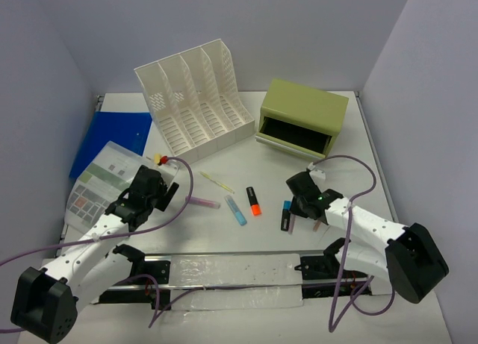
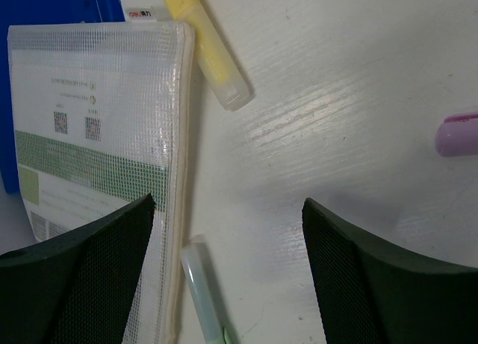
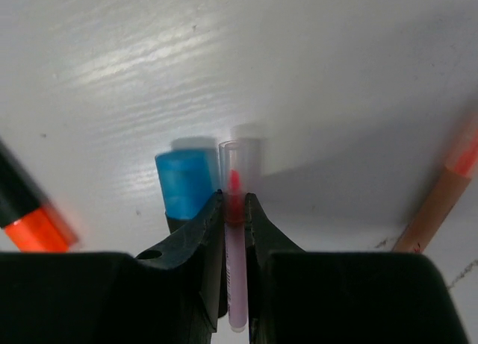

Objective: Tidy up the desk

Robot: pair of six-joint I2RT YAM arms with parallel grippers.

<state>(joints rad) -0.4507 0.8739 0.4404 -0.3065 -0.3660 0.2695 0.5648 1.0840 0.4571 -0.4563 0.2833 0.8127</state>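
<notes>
The white desk (image 1: 246,161) carries scattered pens. My right gripper (image 1: 300,207) (image 3: 234,210) is shut on a thin pink pen (image 3: 237,277) with a clear cap, low over the desk. Right beside it lies a black marker with a blue cap (image 3: 183,183) (image 1: 286,216). My left gripper (image 1: 166,189) (image 2: 228,202) hangs open over bare desk next to a mesh pouch (image 2: 89,135) (image 1: 101,181). A clear-capped green pen (image 2: 200,284) lies between its fingers, untouched.
A white file rack (image 1: 196,98) and an olive drawer box (image 1: 305,113) with its drawer open stand at the back. A blue folder (image 1: 112,139) lies left. Loose on the desk are a yellow highlighter (image 2: 209,49), a purple one (image 1: 203,202), a blue one (image 1: 236,210), an orange one (image 1: 255,200) and a pencil (image 3: 441,202).
</notes>
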